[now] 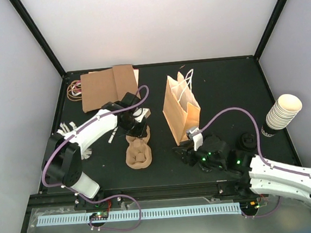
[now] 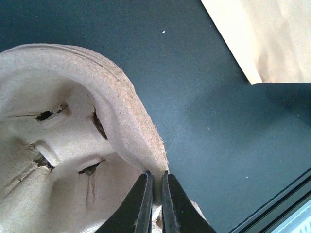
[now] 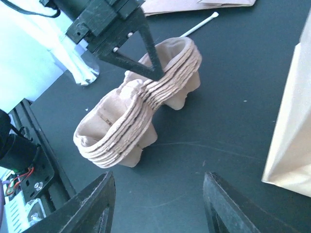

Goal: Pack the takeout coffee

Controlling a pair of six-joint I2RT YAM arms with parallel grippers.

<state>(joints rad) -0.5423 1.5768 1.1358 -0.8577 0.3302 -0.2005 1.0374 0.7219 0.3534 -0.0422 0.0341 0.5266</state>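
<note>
While left gripper (image 2: 156, 174) pinches pulp trays (image 3: 146, 99), paper bag (image 1: 180, 113) near

In the top view, the left gripper (image 1: 137, 132) covers the far end of the brown moulded-pulp cup tray (image 1: 138, 153), so its pinch on the rim cannot be seen there. Round black lids are hard to make out against the black table (image 1: 223, 83). White items (image 1: 66, 127) beside the left arm are too small to identify. The left wrist view cuts the tray off at its left and bottom edges, and the tan paper bag (image 2: 272, 39) at the top-right corner. In the right wrist view, the right gripper (image 3: 159, 179) has both fingers running off the bottom edge.
</note>
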